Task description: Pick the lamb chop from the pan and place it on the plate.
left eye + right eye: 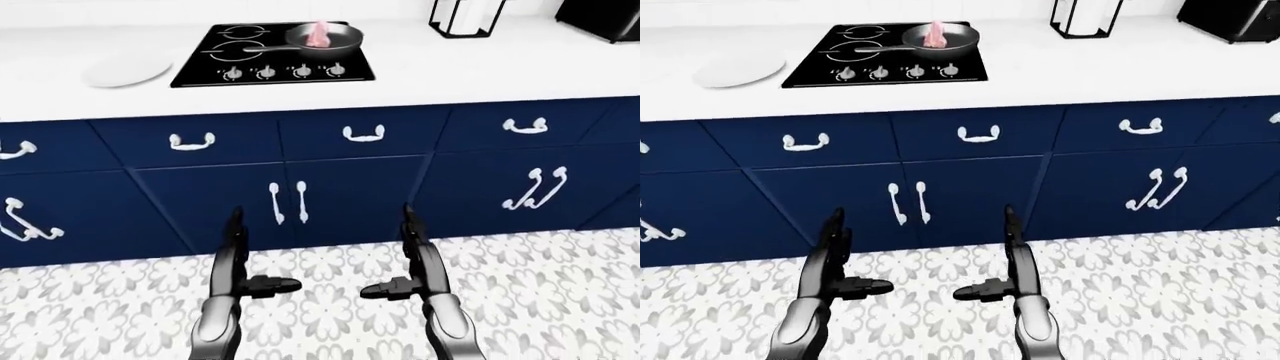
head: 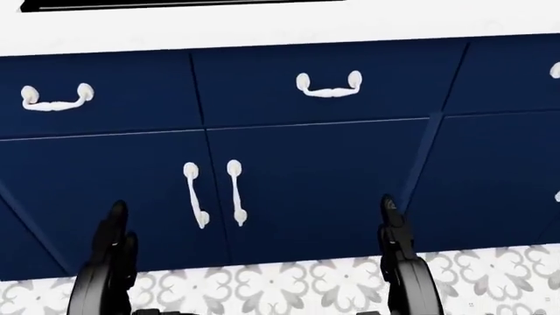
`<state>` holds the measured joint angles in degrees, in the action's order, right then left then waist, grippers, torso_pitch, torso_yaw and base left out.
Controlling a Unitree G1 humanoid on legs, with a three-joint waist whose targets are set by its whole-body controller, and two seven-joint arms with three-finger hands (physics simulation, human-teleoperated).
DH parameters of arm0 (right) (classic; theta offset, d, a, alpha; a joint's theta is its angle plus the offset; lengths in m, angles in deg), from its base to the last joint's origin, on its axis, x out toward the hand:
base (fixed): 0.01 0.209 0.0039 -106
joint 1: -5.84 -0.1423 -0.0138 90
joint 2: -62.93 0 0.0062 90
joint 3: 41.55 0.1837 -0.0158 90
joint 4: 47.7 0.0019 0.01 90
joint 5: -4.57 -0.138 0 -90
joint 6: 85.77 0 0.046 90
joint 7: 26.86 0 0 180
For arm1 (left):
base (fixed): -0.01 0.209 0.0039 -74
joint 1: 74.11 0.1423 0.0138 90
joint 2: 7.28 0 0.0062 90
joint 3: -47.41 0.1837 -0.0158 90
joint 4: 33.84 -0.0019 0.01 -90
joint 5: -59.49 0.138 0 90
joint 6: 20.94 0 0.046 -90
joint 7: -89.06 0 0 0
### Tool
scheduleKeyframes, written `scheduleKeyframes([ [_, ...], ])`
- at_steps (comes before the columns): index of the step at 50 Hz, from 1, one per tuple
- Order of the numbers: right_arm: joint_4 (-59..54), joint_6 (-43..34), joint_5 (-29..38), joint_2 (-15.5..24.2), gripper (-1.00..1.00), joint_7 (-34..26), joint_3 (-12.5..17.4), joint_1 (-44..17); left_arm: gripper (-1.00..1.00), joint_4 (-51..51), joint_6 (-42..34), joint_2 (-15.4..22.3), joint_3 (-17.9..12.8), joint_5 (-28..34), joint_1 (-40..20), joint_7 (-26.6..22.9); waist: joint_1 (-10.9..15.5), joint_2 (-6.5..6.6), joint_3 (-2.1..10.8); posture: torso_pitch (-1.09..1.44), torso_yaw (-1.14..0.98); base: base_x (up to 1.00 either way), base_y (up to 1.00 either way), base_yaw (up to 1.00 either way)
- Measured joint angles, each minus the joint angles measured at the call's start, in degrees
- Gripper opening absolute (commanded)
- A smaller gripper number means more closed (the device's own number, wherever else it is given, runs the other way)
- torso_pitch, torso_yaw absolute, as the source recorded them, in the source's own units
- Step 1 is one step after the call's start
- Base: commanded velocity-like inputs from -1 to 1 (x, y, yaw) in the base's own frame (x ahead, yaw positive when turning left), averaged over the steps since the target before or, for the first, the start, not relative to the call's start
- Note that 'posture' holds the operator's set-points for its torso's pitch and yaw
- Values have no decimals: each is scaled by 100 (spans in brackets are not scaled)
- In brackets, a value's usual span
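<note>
White counter (image 1: 480, 64) over navy cabinets (image 1: 350, 195); patterned floor (image 1: 560, 285) below. Black stove (image 1: 270, 56) set into counter, pan (image 1: 325, 37) on it holding pink lamb chop (image 1: 319, 31). Plate (image 1: 127, 71) just left of stove. Left hand (image 1: 238, 259) and right hand (image 1: 412, 259) low over floor, fingers spread, grasping nothing.

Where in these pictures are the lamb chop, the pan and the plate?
lamb chop (image 1: 319, 33), left-eye view, middle of the pink meat.
pan (image 1: 346, 40), left-eye view, right side of its rim.
plate (image 1: 127, 72), left-eye view, bare white centre.
</note>
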<state>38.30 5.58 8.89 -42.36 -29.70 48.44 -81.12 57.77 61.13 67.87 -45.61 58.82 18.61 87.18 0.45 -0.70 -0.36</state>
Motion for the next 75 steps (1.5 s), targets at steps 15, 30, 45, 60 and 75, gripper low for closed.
scheduleKeyframes([
  [15,124,-104,-36,31,100,36,60,30,100,-82,122,-25,18,-29,-51,52,-148,-347,-63,0,0,0,26,0],
  [30,-13,-344,-438,-8,100,185,271,-214,100,-90,-150,28,-182,-235,-140,51,-76,-94,-152,0,0,0,8,0],
  [45,1062,-3445,-691,1113,100,-232,906,-3001,100,-174,-3049,880,-553,-788,-3773,518,-24,-12,52,0,0,0,0,0],
  [60,-2708,-4531,-581,2454,100,-763,862,-7281,100,-4532,-3089,1994,-591,-625,-7811,672,-47,-11,-102,0,0,0,0,0],
  [75,-2279,-4813,-325,2456,100,-1106,796,-7354,100,-4055,-3326,2158,-572,-462,-7932,625,-1,83,-212,0,0,21,0,0],
])
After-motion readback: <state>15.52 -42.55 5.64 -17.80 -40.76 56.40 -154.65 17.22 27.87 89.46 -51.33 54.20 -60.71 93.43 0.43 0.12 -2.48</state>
